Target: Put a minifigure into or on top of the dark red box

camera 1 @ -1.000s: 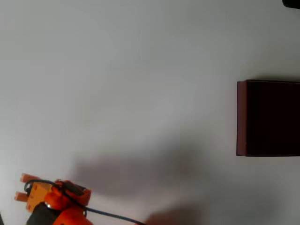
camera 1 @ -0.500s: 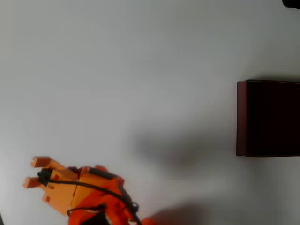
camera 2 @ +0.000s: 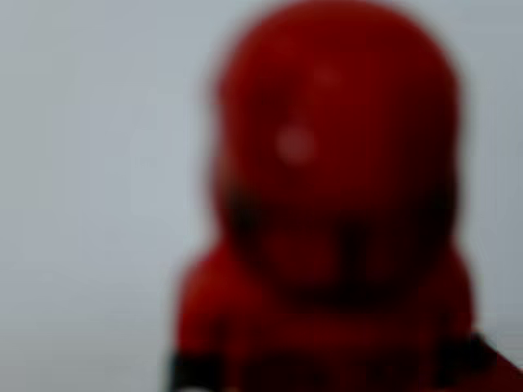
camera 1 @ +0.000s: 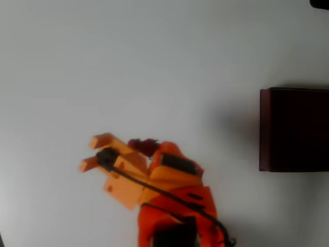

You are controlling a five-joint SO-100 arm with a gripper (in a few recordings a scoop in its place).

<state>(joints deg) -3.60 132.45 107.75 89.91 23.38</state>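
Filling the blurred wrist view, the minifigure (camera 2: 335,212) seems clamped in the gripper (camera 1: 92,153), apart from the dark red box (camera 1: 264,128).

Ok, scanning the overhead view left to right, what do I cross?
Wrist camera mount → minifigure, right beside the end effector's body → bare white table → dark red box at the right edge.
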